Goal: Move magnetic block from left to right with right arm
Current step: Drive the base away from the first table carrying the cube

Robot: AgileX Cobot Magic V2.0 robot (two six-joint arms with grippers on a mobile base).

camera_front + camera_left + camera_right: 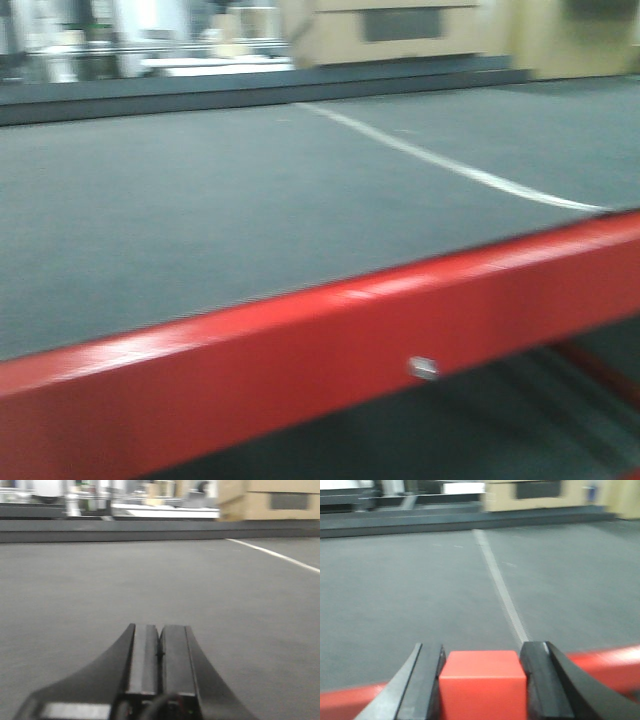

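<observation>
The right arm's fingers [427, 682] pinch the small solid-red matte cube [482, 685], one black pad flat against each side face, with its top face showing between them. Just beyond the fingers runs the glossy red front rail [607, 662] of the dark grey felt-topped desk [410, 595]. A thin white line [501, 592] stretches away from ahead of the right-hand finger toward a blurred brown cardboard box [535, 495]. The left arm's fingers [145, 655] are pressed together, low over the desk.
</observation>
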